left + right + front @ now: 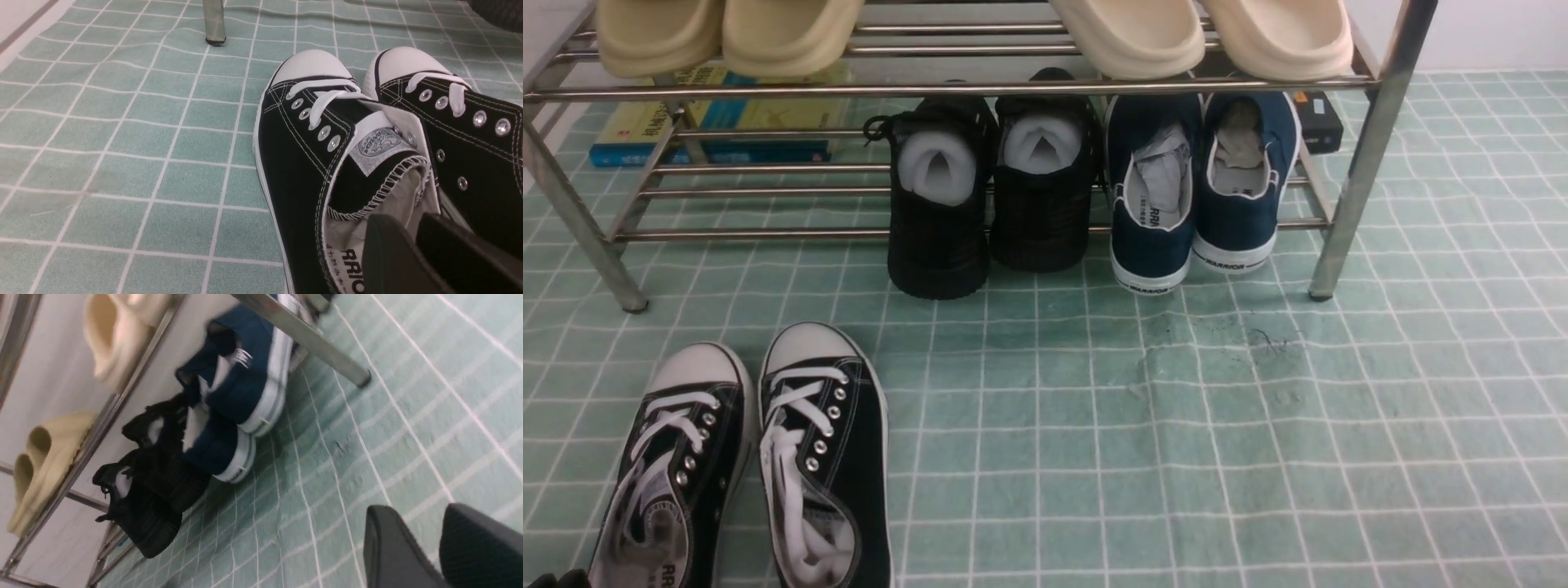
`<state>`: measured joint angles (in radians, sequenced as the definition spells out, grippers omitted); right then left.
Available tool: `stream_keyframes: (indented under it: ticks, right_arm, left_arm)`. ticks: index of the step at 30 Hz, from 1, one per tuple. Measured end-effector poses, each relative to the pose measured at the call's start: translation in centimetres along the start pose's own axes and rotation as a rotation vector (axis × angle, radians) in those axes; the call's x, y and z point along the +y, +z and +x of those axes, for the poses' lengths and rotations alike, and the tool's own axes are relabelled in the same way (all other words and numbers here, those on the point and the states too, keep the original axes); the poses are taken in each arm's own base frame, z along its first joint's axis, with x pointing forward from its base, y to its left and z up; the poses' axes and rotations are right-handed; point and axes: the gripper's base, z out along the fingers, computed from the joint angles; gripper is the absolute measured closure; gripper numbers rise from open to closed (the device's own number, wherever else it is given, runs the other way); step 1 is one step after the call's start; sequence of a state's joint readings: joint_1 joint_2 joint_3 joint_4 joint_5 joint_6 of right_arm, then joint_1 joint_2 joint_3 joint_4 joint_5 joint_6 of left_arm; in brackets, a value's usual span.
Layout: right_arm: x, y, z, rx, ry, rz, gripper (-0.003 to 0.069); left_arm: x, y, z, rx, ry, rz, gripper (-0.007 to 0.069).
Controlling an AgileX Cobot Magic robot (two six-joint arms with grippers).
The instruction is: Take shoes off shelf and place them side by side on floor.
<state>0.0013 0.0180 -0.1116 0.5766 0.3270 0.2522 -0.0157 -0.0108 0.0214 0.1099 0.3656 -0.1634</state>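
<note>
Two paper-stuffed navy shoes (1199, 204) sit side by side at the right end of the shelf (947, 88), lower tier, heels overhanging the green gridded floor (1176, 425).

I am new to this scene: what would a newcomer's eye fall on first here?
First, the pair of black canvas lace-up sneakers with white toe caps, side by side on the pale green gridded floor covering, near left in the front view. Then the navy blue canvas slip-ons with white soles on the lower tier of the shiny metal-bar shoe rack, at its right end, beside all-black shoes stuffed with white foam.
</note>
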Motion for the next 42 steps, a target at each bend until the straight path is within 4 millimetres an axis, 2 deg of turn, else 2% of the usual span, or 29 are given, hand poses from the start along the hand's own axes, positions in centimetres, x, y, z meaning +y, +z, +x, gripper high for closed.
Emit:
stream_keyframes:
  ticks: [2, 3, 4, 5, 6, 9, 10, 12, 13, 14, 15, 17, 19, 22, 23, 24, 25, 30, 31, 33, 35, 37, 38, 39, 40, 42]
  right_arm:
    - [1.9, 0.0, -1.9, -0.01, -0.133, 0.0, 0.0547]
    - [2.1, 0.0, -2.1, -0.009, -0.152, 0.004, 0.0564]
    - [3.7, 0.4, -3.6, 0.034, -0.244, 0.026, 0.0626]
    - [4.1, 0.4, -4.0, 0.042, -0.265, 0.027, 0.0633]
    - [5.0, 1.5, -4.9, 0.14, -0.308, 0.072, 0.0664]
    - [5.9, 4.3, -5.8, 0.383, -0.328, 0.171, 0.067]
    - [5.8, 5.3, -5.8, 0.458, -0.326, 0.201, 0.0669]
    - [5.2, 8.5, -5.6, 0.675, -0.338, 0.272, 0.0665]
    - [5.0, 9.4, -5.5, 0.724, -0.337, 0.277, 0.0664]
    - [4.7, 11.3, -5.2, 0.832, -0.337, 0.277, 0.0663]
    - [4.8, 11.3, -5.3, 0.829, -0.342, 0.266, 0.0663]
    - [4.9, 14.3, -4.0, 0.984, -0.322, 0.199, 0.0662]
    - [6.1, 16.4, -2.9, 1.068, -0.322, 0.096, 0.0657]
    - [8.0, 18.5, -1.8, 1.117, -0.348, 0.006, 0.0651]
    - [9.7, 20.0, -1.2, 1.133, -0.383, -0.04, 0.0643]
    - [9.9, 20.2, -1.1, 1.136, -0.385, -0.039, 0.0641]
    - [11.4, 21.6, -0.7, 1.133, -0.427, -0.055, 0.0628]
    - [15.6, 25.4, 0.7, 1.096, -0.566, -0.04, 0.0553]
    - [15.7, 25.7, 1.0, 1.099, -0.571, -0.034, 0.0544]
    - [17.2, 27.7, 2.1, 1.069, -0.632, 0.002, 0.0479]
    - [17.8, 28.7, 2.5, 1.046, -0.668, 0.021, 0.0435]
    - [18.9, 30.6, 3.1, 0.987, -0.713, 0.05, 0.0368]
    - [18.8, 30.9, 3.2, 0.987, -0.717, 0.056, 0.0363]
    - [19.2, 32.1, 3.3, 0.946, -0.733, 0.075, 0.0327]
    - [19.0, 32.3, 3.4, 0.947, -0.738, 0.078, 0.0323]
    - [19.2, 34.0, 3.8, 0.903, -0.752, 0.09, 0.0301]
  left_arm:
    - [0.0, 0.0, 0.0, 0.0, 0.0, 0.0, 0.0487]
    - [0.0, 0.0, 0.0, 0.0, 0.0, 0.0, 0.0487]
    - [0.0, 0.0, 0.0, 0.0, 0.0, 0.0, 0.0487]
    - [0.0, 0.0, 0.0, 0.0, 0.0, 0.0, 0.0487]
    - [0.0, 0.0, 0.0, 0.0, 0.001, 0.0, 0.0487]
    - [0.0, 0.0, 0.0, 0.0, 0.001, 0.0, 0.0487]
    - [0.0, 0.0, 0.0, 0.0, 0.001, 0.0, 0.0487]
    - [0.0, 0.0, 0.0, 0.0, 0.001, 0.0, 0.0487]
    - [0.0, 0.0, 0.0, 0.0, 0.001, 0.0, 0.0487]
    - [0.0, 0.0, 0.0, 0.0, 0.001, 0.0, 0.0487]
    - [0.0, 0.0, 0.0, 0.0, 0.001, 0.0, 0.0487]
    - [0.0, 0.0, 0.0, 0.0, 0.001, 0.0, 0.0487]
    - [0.0, 0.0, 0.0, 0.0, 0.001, 0.0, 0.0487]
    - [0.0, 0.0, 0.0, 0.0, 0.001, 0.0, 0.0487]
    - [0.0, 0.0, 0.0, 0.0, 0.001, 0.0, 0.0487]
    - [0.0, 0.0, 0.0, 0.0, 0.001, 0.0, 0.0487]
    - [0.0, 0.0, 0.0, 0.0, 0.001, 0.0, 0.0487]
    - [0.0, 0.0, 0.0, 0.0, 0.001, 0.0, 0.0482]
    - [0.0, 0.0, 0.0, 0.0, 0.001, 0.0, 0.0481]
    - [0.0, 0.0, 0.0, 0.0, 0.001, 0.0, 0.0479]
    - [0.0, 0.0, 0.0, 0.0, 0.002, -0.001, 0.0478]
    - [0.0, 0.0, 0.0, 0.001, 0.003, -0.001, 0.0475]
    - [0.0, 0.0, 0.0, 0.001, 0.003, -0.001, 0.0475]
    - [0.0, 0.0, 0.0, 0.001, 0.003, -0.001, 0.0472]
    - [0.0, 0.0, 0.0, 0.001, 0.003, -0.001, 0.0472]
    - [0.0, 0.0, 0.0, 0.001, 0.004, -0.002, 0.0468]
